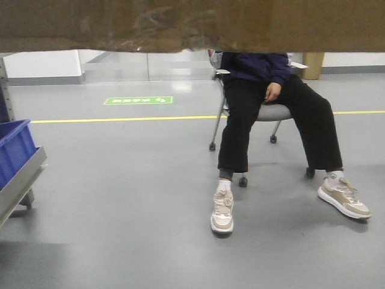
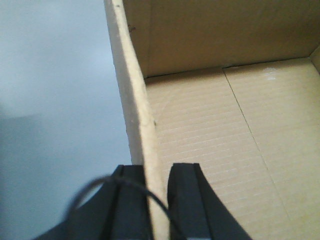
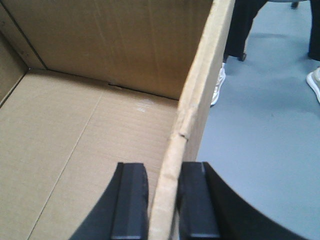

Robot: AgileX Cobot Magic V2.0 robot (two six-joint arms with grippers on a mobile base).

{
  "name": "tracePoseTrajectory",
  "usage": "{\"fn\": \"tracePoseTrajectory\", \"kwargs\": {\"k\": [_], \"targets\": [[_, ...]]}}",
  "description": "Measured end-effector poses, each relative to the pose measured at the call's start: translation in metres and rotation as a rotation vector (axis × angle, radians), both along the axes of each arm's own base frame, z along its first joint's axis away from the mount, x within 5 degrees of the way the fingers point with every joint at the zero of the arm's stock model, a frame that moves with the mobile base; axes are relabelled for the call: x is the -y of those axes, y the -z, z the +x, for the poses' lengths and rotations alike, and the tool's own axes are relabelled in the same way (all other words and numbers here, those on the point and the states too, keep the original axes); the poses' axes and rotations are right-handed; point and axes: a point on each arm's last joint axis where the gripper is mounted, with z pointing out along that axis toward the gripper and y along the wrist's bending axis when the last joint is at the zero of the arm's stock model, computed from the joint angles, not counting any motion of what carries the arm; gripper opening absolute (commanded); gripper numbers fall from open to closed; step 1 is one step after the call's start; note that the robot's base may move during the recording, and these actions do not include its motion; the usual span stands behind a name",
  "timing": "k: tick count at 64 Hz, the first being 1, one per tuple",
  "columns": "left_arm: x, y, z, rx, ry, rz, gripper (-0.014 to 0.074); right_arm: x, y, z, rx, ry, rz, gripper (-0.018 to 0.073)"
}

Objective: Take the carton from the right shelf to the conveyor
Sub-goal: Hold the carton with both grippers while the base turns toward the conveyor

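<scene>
Ahead seated person point(image 1: 243, 108); blue bin point(image 1: 12, 147) left; open floor point(image 1: 120, 198) between.

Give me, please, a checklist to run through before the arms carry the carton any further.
1. Hold by left gripper: ok, closed astride one wall of the carton.
2. Hold by right gripper: ok, closed astride the opposite wall.
3. Wall rim at right gripper: not ok, it is creased just beyond the gripper.
4. Load: ok, the carton looks empty inside.
5. Way ahead: not ok, a person sits straight in front.
6. Where the conveyor lies: cannot tell, it is in no view.
</scene>
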Motion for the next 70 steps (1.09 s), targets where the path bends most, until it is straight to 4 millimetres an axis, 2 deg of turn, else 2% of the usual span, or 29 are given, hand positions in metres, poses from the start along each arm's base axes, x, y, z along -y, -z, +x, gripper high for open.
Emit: {"fn": "tracePoseTrajectory", "kwargs": {"k": [70], "targets": [[-0.0004,-0.0002,0.0002,0.003,-0.003,0.004,-0.0016,0.0000,0.0000,0.0000,0.000,0.000,0.000,-0.0070]]}}
